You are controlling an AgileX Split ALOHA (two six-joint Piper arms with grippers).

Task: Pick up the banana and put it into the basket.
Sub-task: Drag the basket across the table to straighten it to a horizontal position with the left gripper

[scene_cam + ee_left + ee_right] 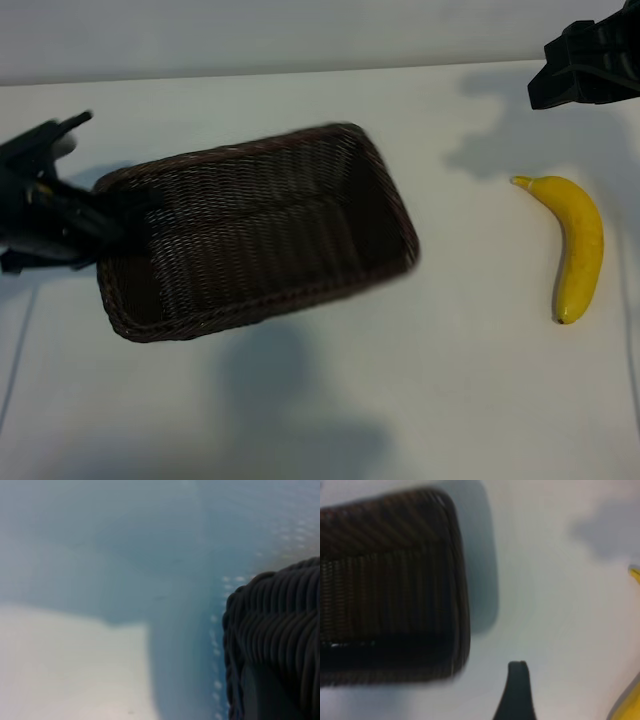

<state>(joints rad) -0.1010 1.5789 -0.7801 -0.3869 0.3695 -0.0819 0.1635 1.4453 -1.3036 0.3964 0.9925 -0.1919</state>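
The dark-brown woven basket (pixel 262 143) hangs tilted above the white table and casts a shadow below itself. My left gripper (pixel 112 226) is shut on the basket's left rim. In the left wrist view that braided rim (pixel 280 615) fills the corner close to the camera. The yellow banana (pixel 580 245) lies on the table at the right, apart from the basket, stem tip toward the back. My right gripper (pixel 575 70) hovers at the back right, behind the banana, open and holding nothing. One of its fingers (pixel 518 685) shows over bare table between the basket (pixel 462 605) and the banana (pixel 626 707).
The white table (pixel 470 380) stretches in front of the basket and between basket and banana. A pale wall runs along the table's far edge (pixel 300 72). Nothing else lies on the surface.
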